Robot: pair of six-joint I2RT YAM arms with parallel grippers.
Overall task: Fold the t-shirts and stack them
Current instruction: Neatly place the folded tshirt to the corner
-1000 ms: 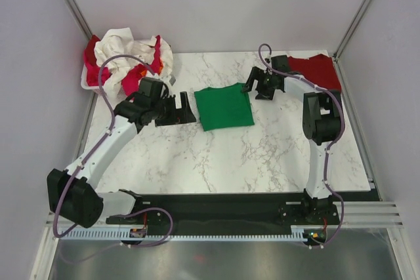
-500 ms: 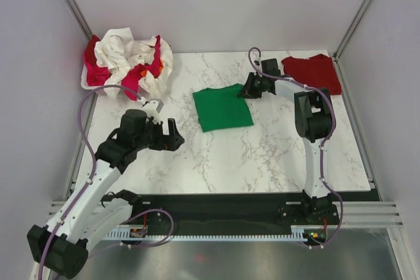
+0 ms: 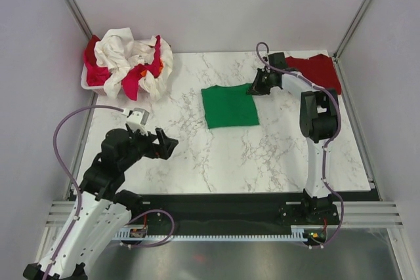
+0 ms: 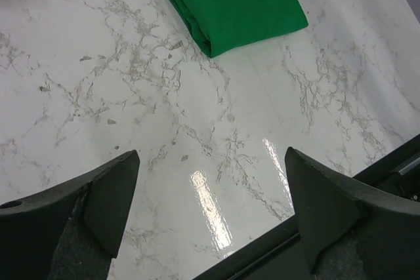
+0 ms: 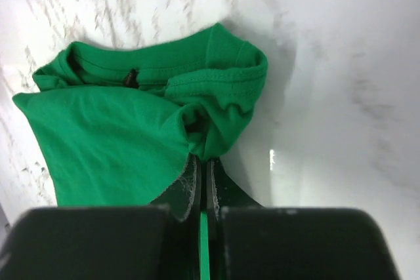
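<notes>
A folded bright green t-shirt (image 3: 230,105) lies mid-table; it also shows in the left wrist view, green t-shirt (image 4: 230,1). My right gripper (image 3: 254,88) is shut on its far right corner, and the pinched green cloth (image 5: 138,129) bunches up at the right gripper (image 5: 203,160). A folded dark red t-shirt (image 3: 315,70) lies at the far right corner. Cream-white t-shirts (image 3: 121,50) and pinkish red t-shirts (image 3: 134,78) are heaped at the far left. My left gripper (image 3: 165,144) hangs open over bare marble near the front left, nothing between its fingers (image 4: 108,195).
The white basket (image 3: 88,83) under the heap sits at the table's far left corner. Grey walls close in the sides and back. A black strip (image 3: 223,204) with the arm bases runs along the near edge.
My right gripper has shut on the green t-shirt's corner and dragged the shirt slightly right. The left arm has drawn back toward the front left, still open.
</notes>
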